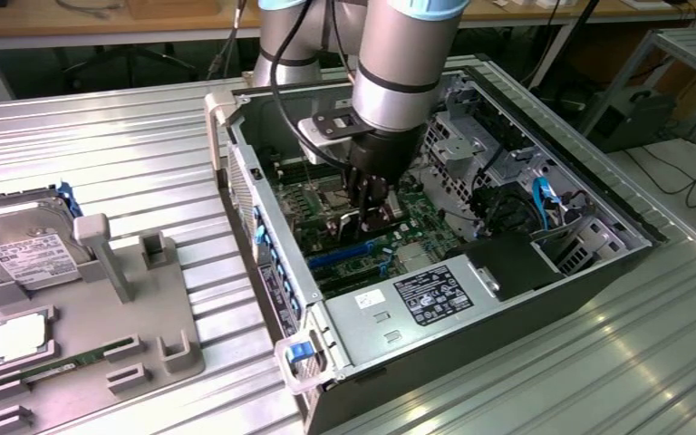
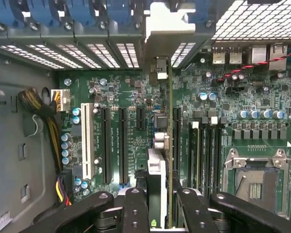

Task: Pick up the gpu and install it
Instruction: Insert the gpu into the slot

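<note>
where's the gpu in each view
exterior view: gpu stands upright near the picture's centre, just above the motherboard.
wrist view: gpu is seen edge-on, running parallel to the motherboard's long black slots.
shared landmark: the green motherboard.

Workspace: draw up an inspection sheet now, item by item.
Surface: ribbed metal table, bearing an open computer case and a grey fixture tray.
Job's things: gpu upright, edge-on over the motherboard slots; seating cannot be told.
Clutter: hard drive and memory stick on the tray.
Pincer: the pincer shut on the gpu, inside the case.
Cables: yellow-black bundle by the motherboard; blue cable in the case; black cables along the arm.
Surroundings: wooden bench behind; floor cables.
</note>
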`<state>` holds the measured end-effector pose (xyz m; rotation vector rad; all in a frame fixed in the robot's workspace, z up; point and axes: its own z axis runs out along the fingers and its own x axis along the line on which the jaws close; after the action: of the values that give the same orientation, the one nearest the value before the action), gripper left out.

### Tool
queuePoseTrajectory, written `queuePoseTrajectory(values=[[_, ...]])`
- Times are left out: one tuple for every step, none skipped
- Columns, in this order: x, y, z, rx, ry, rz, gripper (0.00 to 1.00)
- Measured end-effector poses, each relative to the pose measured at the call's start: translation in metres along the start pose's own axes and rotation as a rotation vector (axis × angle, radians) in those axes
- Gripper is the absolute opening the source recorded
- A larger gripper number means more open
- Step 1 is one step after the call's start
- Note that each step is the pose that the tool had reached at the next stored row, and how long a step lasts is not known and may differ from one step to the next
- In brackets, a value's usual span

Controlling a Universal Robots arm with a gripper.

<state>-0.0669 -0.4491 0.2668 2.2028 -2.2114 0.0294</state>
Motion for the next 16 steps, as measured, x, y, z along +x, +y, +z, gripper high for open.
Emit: queuePoseTrajectory(values=[[-0.0001,0.0009,0.0006,0.0001,-0.0001,0.000,0.28],[0.0001,0.0014,0.0012,0.0001,-0.0001,0.000,0.28],[0.0006,0.0014,0.0019,0.0001,0.0000,0.000,0.28],[0.0018,0.0014,0.0031,0.0002,-0.0001,0.000,0.28],[0.0023,0.0015,0.0044,0.0002,-0.0002,0.000,0.28],[0.0024,0.0018,0.0046,0.0002,-0.0002,0.000,0.28],[0.0024,0.0023,0.0046,0.0001,0.0000,0.000,0.28],[0.0024,0.0033,0.0048,0.0002,-0.0002,0.000,0.28],[0.0024,0.0042,0.0050,0.0002,-0.0002,0.000,0.28],[0.0024,0.0048,0.0051,0.0002,-0.0002,0.000,0.28],[0.0024,0.0051,0.0052,0.0001,-0.0001,0.000,0.28],[0.0025,0.0052,0.0053,0.0001,0.0000,0.000,0.28],[0.0025,0.0053,0.0054,0.0001,0.0000,0.000,0.28],[0.0025,0.0053,0.0056,0.0002,0.0000,0.000,0.28],[0.0024,0.0054,0.0057,0.0002,-0.0001,0.000,0.28],[0.0024,0.0054,0.0058,0.0002,0.0000,0.000,0.28]])
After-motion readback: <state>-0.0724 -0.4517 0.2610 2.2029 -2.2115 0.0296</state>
